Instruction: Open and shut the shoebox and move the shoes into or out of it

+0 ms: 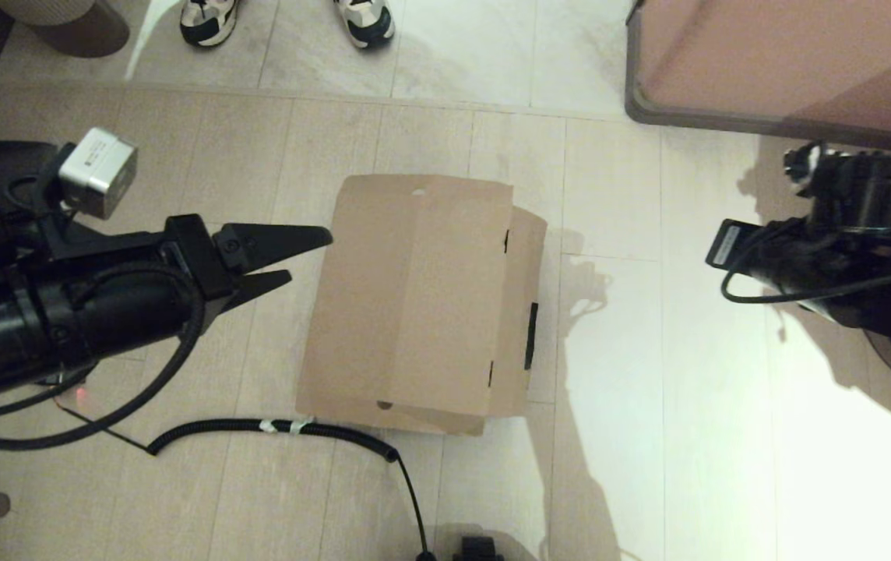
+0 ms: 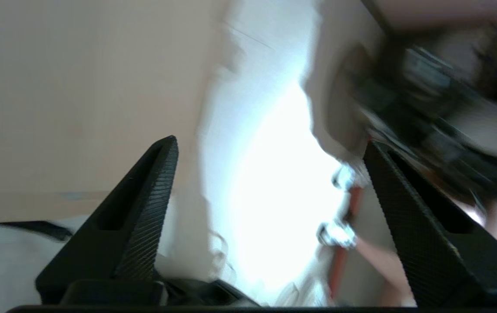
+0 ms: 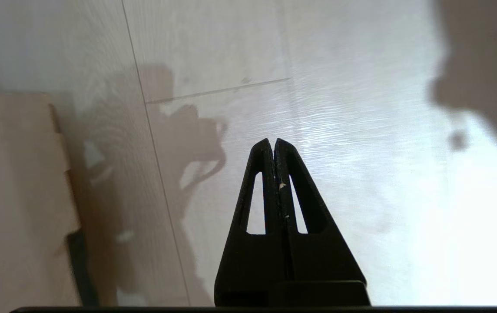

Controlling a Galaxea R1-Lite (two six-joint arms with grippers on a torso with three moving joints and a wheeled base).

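Shoebox (image 1: 414,300) sat closed on the floor (image 1: 632,343), lid flap down, dark tape strip (image 1: 530,335) on its right edge. Left gripper (image 1: 301,255) hovered just beside the box's left side, jaws spread wide, holding nothing. Right gripper (image 3: 273,143) was well off to the right, jaws pressed together, empty. Black cable (image 1: 290,428) lay by the box's near edge.

I'm looking down at a floor (image 1: 617,195) of pale, wood-grain planks with thin seams, turning to lighter tile along its far edge. Strong light washes out the floor's near right corner and throws long shadows across the planks. A pinkish-brown furniture piece (image 1: 788,62) with a dark rim fills the far right corner. At the far left corner I see a round brownish base (image 1: 79,27). A ribbed black cable (image 1: 274,427) snakes along the near edge.
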